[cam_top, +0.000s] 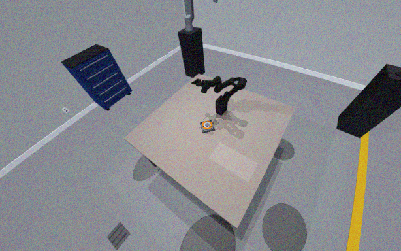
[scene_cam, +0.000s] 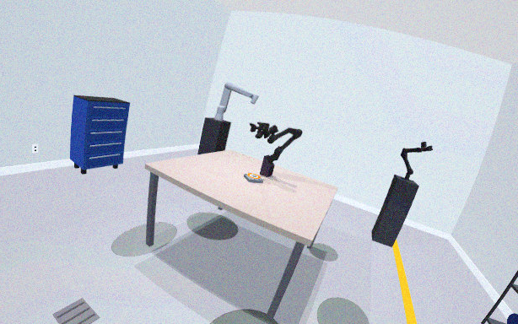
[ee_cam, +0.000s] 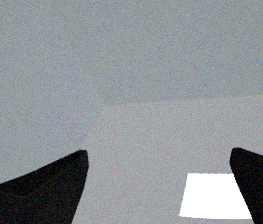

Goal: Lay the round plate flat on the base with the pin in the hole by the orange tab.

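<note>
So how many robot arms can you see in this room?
3. A black arm on the table, a grey arm on the far pedestal, another black arm on the right pedestal. Others may be out of view.

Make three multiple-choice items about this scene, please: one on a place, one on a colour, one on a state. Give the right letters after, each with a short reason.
1. Where is the round plate relative to the arm's foot?
A. On the table, close beside the foot
B. On the floor under the table
C. On top of the blue cabinet

2. What colour shows around the plate's rim?
A. Green
B. Orange
C. Purple

3. How is the claw?
A. Shut on the plate
B. Open, holding nothing, raised away from the plate
C. Pressed flat on the table

Answers: 1 A, the top view shows the plate on the table next to the foot. 2 B, orange shows around the grey centre. 3 B, the wrist view shows the fingers wide apart with nothing between them.
</note>
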